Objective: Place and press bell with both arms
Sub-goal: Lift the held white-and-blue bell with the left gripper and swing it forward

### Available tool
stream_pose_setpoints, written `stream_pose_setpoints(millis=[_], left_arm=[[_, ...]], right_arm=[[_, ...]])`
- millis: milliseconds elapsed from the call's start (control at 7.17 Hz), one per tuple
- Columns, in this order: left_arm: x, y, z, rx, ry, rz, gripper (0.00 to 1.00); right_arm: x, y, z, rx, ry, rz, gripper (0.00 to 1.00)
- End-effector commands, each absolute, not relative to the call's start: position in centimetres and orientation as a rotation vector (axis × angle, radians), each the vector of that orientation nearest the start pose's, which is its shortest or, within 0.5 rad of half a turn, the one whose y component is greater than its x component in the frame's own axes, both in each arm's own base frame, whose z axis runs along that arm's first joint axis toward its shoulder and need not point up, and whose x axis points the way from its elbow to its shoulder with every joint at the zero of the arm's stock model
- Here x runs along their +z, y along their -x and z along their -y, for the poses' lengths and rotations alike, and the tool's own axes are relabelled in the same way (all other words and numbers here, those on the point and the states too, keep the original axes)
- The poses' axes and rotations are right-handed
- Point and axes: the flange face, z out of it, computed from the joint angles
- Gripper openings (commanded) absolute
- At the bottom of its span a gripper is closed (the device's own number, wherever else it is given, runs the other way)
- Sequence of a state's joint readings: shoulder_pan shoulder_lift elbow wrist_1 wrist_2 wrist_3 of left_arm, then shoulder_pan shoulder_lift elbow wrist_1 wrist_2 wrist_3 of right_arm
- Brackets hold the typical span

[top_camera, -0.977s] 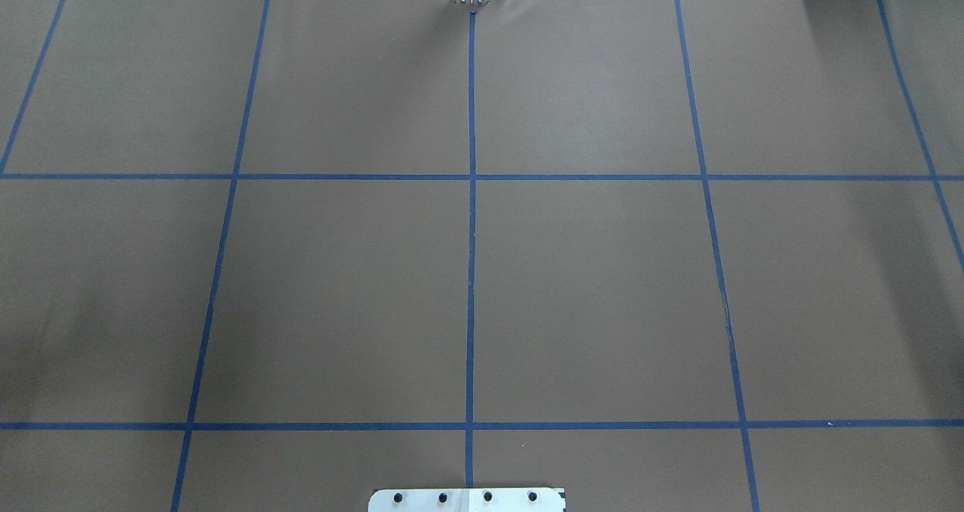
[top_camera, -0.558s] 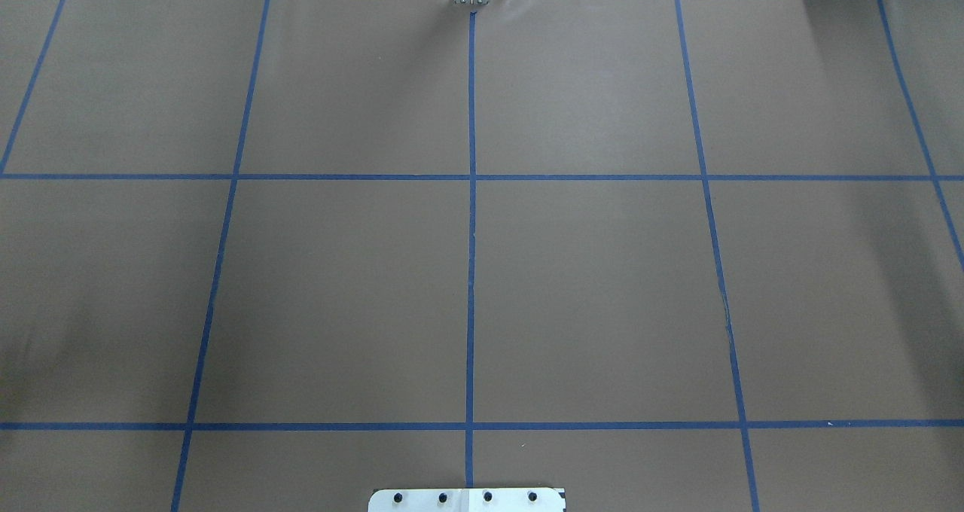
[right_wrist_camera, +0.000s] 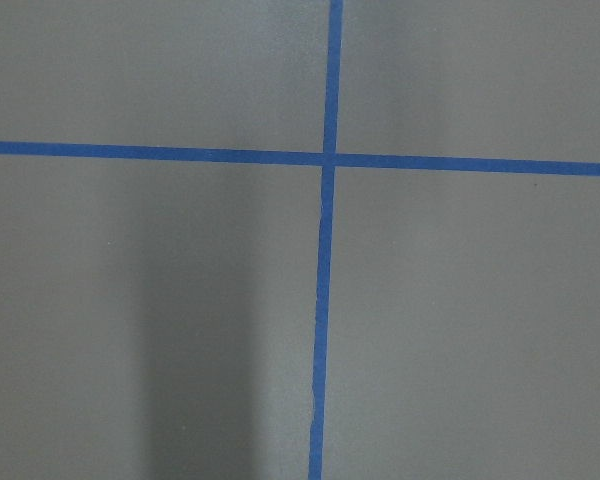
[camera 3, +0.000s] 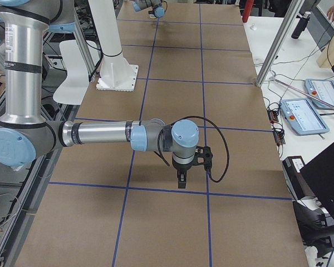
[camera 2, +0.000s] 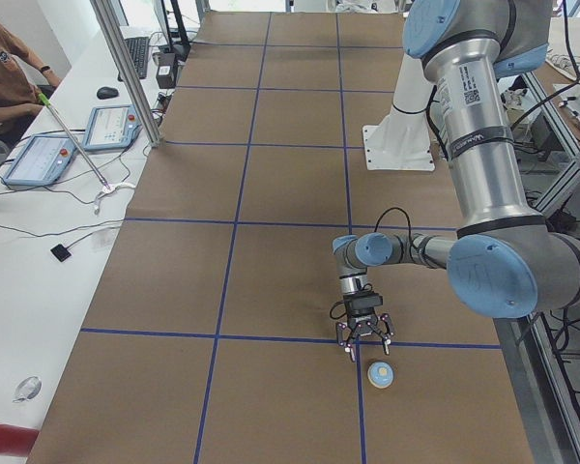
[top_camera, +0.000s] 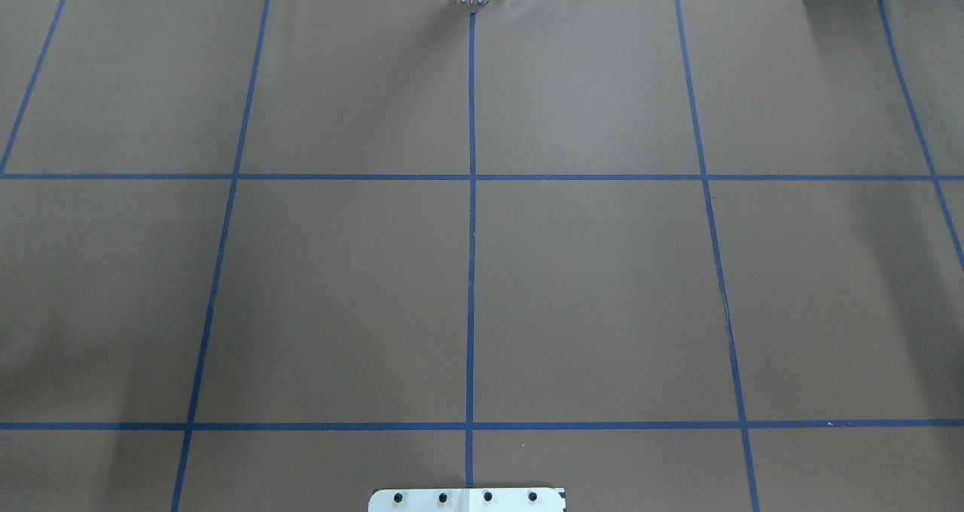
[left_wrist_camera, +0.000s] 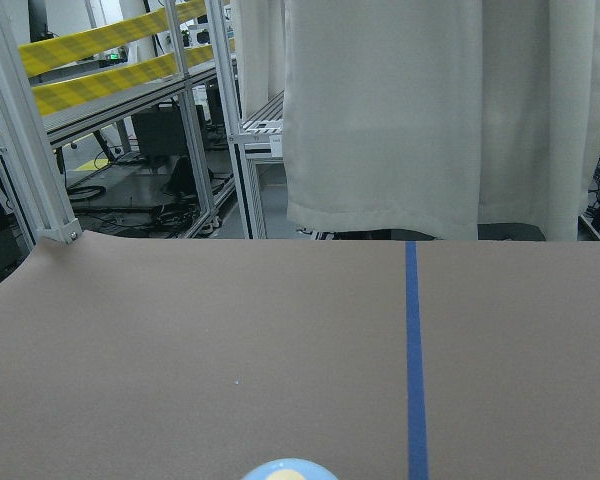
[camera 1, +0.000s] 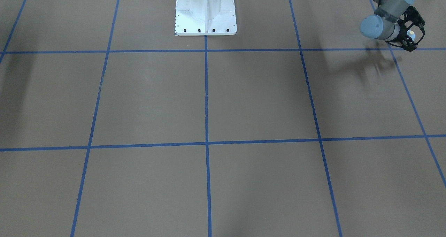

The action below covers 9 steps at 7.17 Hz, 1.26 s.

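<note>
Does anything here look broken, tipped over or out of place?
Nothing serious. The bell sits upright on the table, just past the left gripper. Only a small scuff on one tape line stands out.

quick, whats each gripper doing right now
Left gripper: open and empty, with the bell on the table beside it.
Right gripper: empty, held still above the table; whether it is open or closed cannot be told, as it shows only in a side view.

Bright, even light is shining down on the brown worktop (camera 1: 244, 90). The left arm (camera 1: 378, 26) is throwing a soft, fuzzy shadow onto it. Dim patches are sitting near the edges. Most pictures are looking sharp.
</note>
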<state>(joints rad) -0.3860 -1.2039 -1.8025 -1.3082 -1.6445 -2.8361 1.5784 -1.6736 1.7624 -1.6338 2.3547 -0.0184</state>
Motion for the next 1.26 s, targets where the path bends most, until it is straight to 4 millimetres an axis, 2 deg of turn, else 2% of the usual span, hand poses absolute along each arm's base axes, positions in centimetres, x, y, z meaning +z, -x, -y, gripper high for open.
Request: stream_pose_setpoints(millis=[0,279,419,698,1116], left_arm=[[75.4,-22.6,22.0,-1.642,-0.138,0.459,1.00],[77.1,-22.8,21.3,-1.628,-0.163,0.490,1.00],[77.1,-23.0,21.0,-1.633,-0.157,0.495,1.00],[77.4,-24.4,18.9,-1.615,-0.128,0.530,1.00],[77.6,-24.4,18.5,-1.610,-0.135,0.534,1.00]], right_arm=[[61.8,-6.6,44.8,-0.020,-0.035,0.783,1.00],[61.8,-6.6,44.9,-0.021,-0.036,0.783,1.00],[61.8,-6.6,44.9,-0.021,-0.036,0.783,1.00],[61.7,-6.7,44.9,-0.024,-0.040,0.779,1.00],[61.0,-6.7,45.0,-0.029,-0.053,0.774,1.00]])
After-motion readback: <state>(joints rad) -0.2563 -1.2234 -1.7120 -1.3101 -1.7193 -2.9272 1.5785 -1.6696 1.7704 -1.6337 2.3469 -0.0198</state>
